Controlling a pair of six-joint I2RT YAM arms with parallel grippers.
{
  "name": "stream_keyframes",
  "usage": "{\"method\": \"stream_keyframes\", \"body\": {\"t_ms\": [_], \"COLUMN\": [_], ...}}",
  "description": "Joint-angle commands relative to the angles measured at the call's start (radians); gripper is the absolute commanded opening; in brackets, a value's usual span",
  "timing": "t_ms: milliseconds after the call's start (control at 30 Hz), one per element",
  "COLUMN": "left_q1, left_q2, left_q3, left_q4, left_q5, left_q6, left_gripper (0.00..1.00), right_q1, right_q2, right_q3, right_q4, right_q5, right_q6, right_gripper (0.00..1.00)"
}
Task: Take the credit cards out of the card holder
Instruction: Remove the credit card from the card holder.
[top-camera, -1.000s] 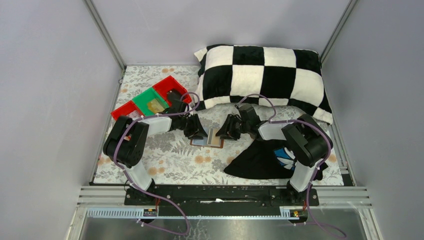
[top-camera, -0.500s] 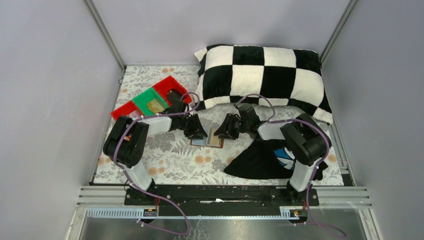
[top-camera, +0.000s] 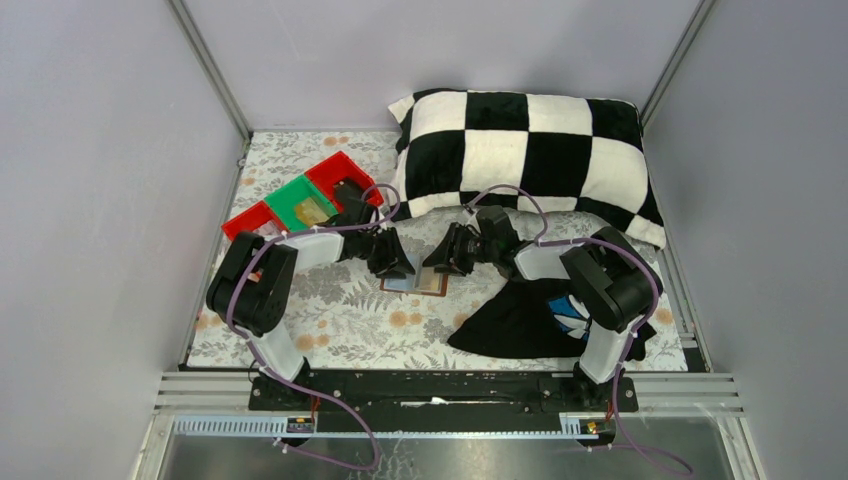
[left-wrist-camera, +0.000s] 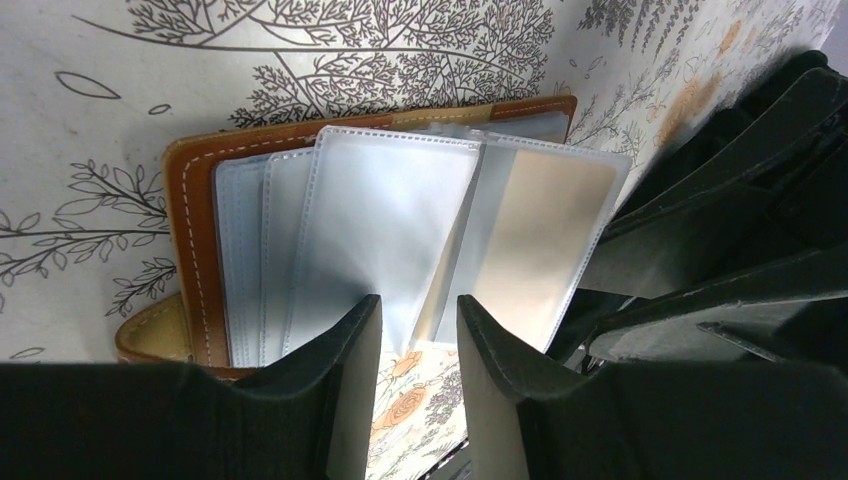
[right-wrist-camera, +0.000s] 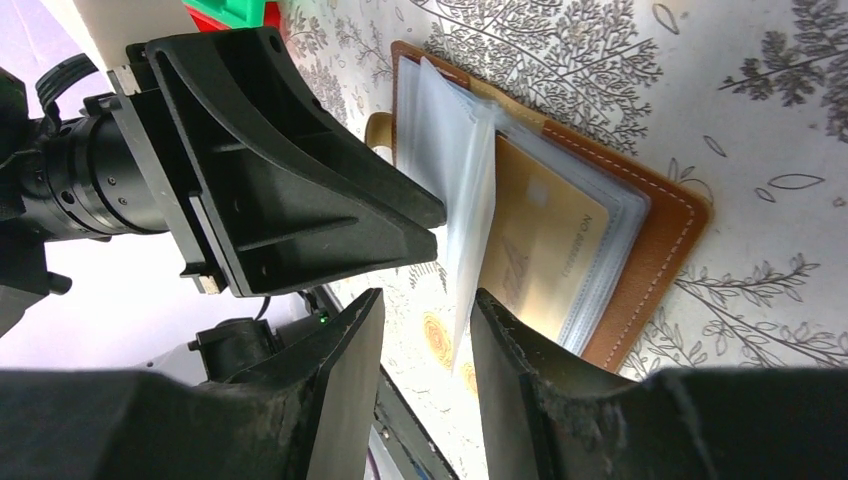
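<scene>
From above, the jaws hide the card holder's (top-camera: 414, 285) far part; print on the beige card (right-wrist-camera: 545, 245) is unreadable.

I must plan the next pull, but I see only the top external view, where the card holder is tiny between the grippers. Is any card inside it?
Observer: Yes. The right wrist view shows a beige card in a pocket of the open card holder.
Operator: Does the right gripper hold something?
Observer: It seems not. One clear sleeve stands between its fingers, but the right gripper is open, its jaws wider than the sleeve.
Operator: And the left one?
Observer: The left gripper is open too, at the edge of the fanned sleeves; the tablecloth shows between its fingers.
</scene>
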Motion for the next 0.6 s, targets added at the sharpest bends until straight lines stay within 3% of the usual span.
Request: {"method": "stream_keyframes", "body": {"t_ms": [0,567], "left_q1": [0.002,0.179], "left_q2": [-0.064,-0.208], "left_q3": [0.056,0.088], "left_q4": [-0.071,-0.215], "left_q5": [-0.063,-0.063], "left_q6": [0.042,0.108], "left_gripper": [0.39,0.39], "right_q1": [0.019,0.062], "right_q2": [0.002,0.065], "right_q3": [0.040,0.146], "right_q4": [0.045,0.027], "right_q5": [-0.025,-0.039], "right_q6": [0.007,0.002], "right_gripper": [0.45,0.45]}}
